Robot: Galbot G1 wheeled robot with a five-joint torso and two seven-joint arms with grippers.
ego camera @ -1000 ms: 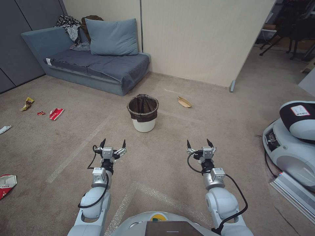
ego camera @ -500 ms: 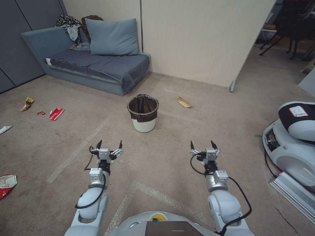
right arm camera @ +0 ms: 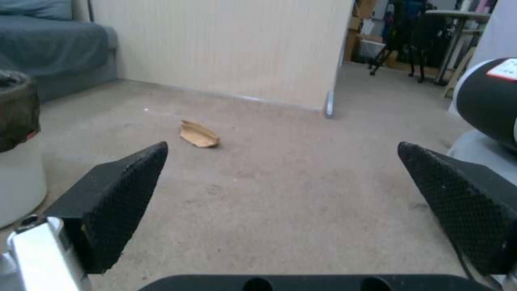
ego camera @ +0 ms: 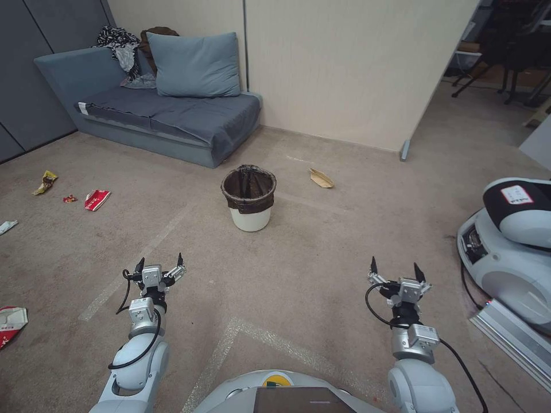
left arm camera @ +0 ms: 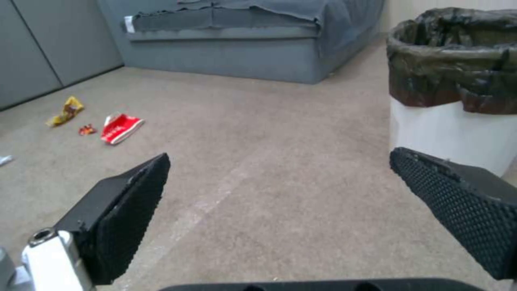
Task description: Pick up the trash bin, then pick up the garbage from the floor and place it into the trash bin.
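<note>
Head view: trash bin (ego camera: 249,198), a white pail with a dark bag folded over its rim, stands upright on the carpet (ego camera: 321,241) ahead of the robot, in front of the blue-grey sofa (ego camera: 163,117). Tan paper bag (ego camera: 321,178) lies on the floor just right of the bin, near the beige partition wall (ego camera: 344,69). Far left on the floor: yellow wrapper (ego camera: 46,182), small red scrap (ego camera: 70,198), red-and-white snack packet (ego camera: 97,199), set close together. A second red-and-white packet (ego camera: 11,324) lies at the left edge, nearer the robot. Left gripper (ego camera: 159,264) hovers above the carpet, short of the bin and to its left, fingers spread, nothing held. Right gripper (ego camera: 395,268) hovers short of the bin and to its right, fingers likewise spread and empty. Another white robot base (ego camera: 508,252) sits at the right edge.

Left wrist view: 2 black textured pads (left arm camera: 129,212) stand wide apart. Trash bin (left arm camera: 458,121) is beyond one pad, not touching. Yellow wrapper (left arm camera: 66,111) and red-and-white snack packet (left arm camera: 121,127) lie farther off, before the sofa (left arm camera: 258,56).

Right wrist view: pads (right arm camera: 116,202) wide apart, nothing between them. Tan paper bag (right arm camera: 198,134) lies on the carpet ahead; trash bin (right arm camera: 19,161) is at the frame edge.
</note>
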